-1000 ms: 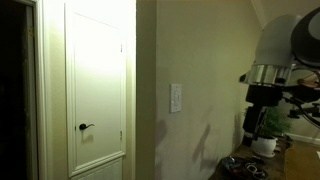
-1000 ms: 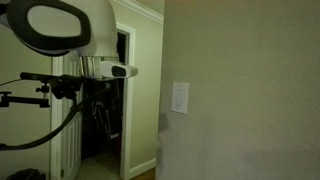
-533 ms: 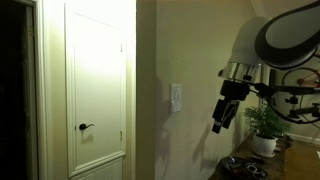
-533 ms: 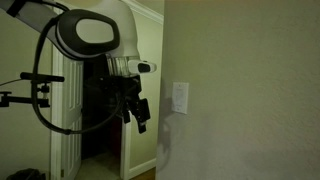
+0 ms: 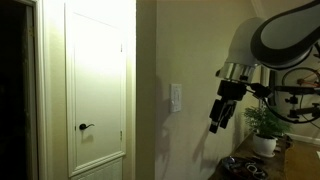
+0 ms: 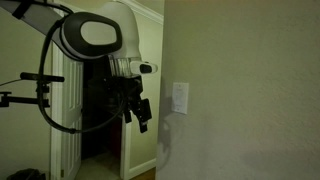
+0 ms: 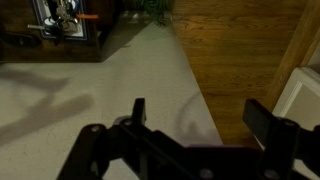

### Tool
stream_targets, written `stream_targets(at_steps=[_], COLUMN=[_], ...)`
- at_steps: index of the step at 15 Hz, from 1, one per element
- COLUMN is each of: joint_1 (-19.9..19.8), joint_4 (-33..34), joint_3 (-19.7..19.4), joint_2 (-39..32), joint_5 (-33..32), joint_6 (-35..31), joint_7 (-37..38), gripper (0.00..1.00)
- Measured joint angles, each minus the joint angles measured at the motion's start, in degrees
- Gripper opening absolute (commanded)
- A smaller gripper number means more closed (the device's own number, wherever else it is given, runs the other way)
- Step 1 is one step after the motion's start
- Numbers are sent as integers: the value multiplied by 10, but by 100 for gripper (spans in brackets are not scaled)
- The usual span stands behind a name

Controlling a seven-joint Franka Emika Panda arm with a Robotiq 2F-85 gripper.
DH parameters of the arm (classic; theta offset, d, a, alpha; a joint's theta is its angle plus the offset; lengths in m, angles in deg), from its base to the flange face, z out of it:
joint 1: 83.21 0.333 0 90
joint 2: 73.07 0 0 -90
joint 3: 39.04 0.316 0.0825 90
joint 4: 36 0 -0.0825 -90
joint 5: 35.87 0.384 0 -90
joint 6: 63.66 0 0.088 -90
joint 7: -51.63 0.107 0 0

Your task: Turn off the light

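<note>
In an exterior view, the dark two-fingered gripper [image 5: 215, 122] hangs tilted from the white and grey robot arm [image 5: 280, 35], facing the plain beige wall [image 5: 200, 50]. The small white upright rectangular wall switch plate [image 5: 176, 97] sits on that wall, ahead of the jaws and slightly above them, with a clear gap. Beyond the plate stands a white panelled door [image 5: 95, 80] with a black lever handle [image 5: 85, 127]. Behind the jaws is a green plant in a white pot [image 5: 265, 130].

In an exterior view from the opposite side, the gripper [image 6: 142, 118] is near the switch plate [image 6: 180, 97], which lies just ahead of the jaws and a little higher, not touching.

In the wrist view, the gripper [image 7: 200, 125] shows its dark fingers [image 7: 138, 112] well apart, the jaws spread, with beige wall between them and brown wooden floor [image 7: 240, 40] beyond.
</note>
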State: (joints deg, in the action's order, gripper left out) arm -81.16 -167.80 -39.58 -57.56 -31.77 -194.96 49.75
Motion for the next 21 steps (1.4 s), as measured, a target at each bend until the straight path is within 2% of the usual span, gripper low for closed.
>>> stream_targets(at_steps=[1, 4, 11, 15, 21], joint_1=[0, 0, -2, -8, -15], joint_4=[2, 22, 88, 98, 99], joint_3=[1, 5, 6, 5, 5], joint_2=[-4, -30, -94, -101, -106], joint_5=[0, -1, -9, -16, -16], joint_6=[-4, -41, -114, -177, -254], joint_7=[0, 1, 9, 22, 34], gripper=[74, 53, 7, 0, 5])
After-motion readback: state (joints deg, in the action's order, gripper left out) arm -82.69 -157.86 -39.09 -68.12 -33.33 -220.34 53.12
